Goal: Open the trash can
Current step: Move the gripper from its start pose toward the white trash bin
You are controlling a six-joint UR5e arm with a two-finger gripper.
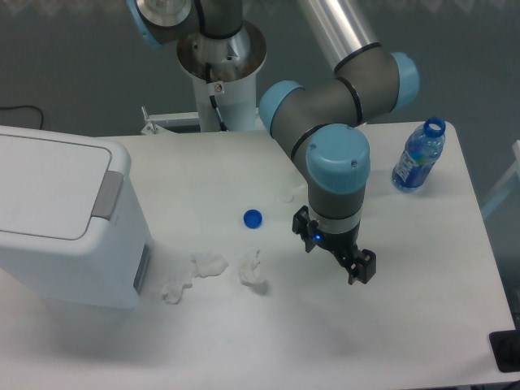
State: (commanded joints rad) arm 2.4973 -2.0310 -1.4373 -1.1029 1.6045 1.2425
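The trash can (65, 219) is a large white bin at the table's left, its flat lid down and the grey push tab (107, 195) on the lid's right edge. My gripper (335, 253) hangs over the middle of the table, well to the right of the bin and apart from it. Its fingers point down and look spread, with nothing between them.
A blue bottle cap (253, 218) lies between bin and gripper. Crumpled white tissue pieces (210, 264) (253, 271) (174, 291) sit near the bin's lower right. A capped blue-labelled bottle (419, 156) stands at the far right. The arm's white base (221, 81) is at the back.
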